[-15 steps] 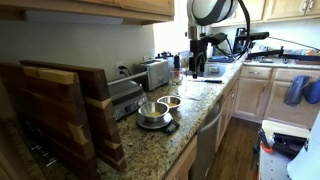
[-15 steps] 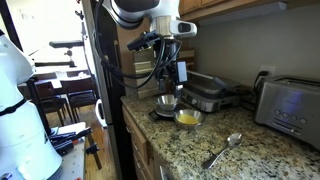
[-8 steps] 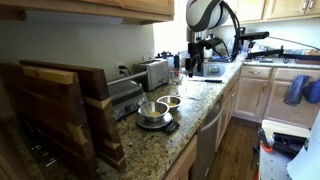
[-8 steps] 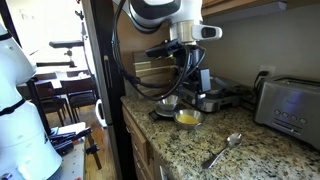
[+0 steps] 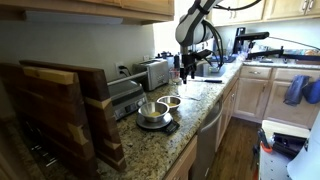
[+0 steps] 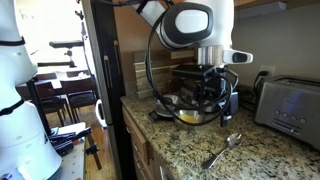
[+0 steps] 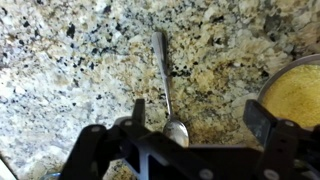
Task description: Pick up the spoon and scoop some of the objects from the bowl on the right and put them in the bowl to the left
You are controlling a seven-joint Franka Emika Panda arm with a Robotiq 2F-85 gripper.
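The metal spoon [image 7: 166,80] lies flat on the speckled granite counter, its scoop end [image 7: 176,130] just under my gripper [image 7: 198,118]. The gripper is open and empty, one finger [image 7: 138,110] beside the scoop end and the other far to the right. The shallow bowl on the right [image 7: 296,92] holds the tan objects [image 7: 298,100] at the frame's right edge. In an exterior view my gripper [image 6: 225,105] hangs above the counter between that bowl [image 6: 187,118] and the spoon [image 6: 222,150]. The taller steel bowl to the left [image 5: 150,109] stands on a small scale beside the shallow bowl [image 5: 170,102].
A toaster [image 6: 290,110] stands at the back of the counter and a contact grill [image 6: 200,95] behind the bowls. Wooden cutting boards [image 5: 60,110] lean at the counter's near end. The counter edge [image 6: 165,150] drops off towards the floor.
The arm has swung along the counter from above the bowls to above the spoon and come lower. Its jaws stayed open. Spoon and bowls have not moved.
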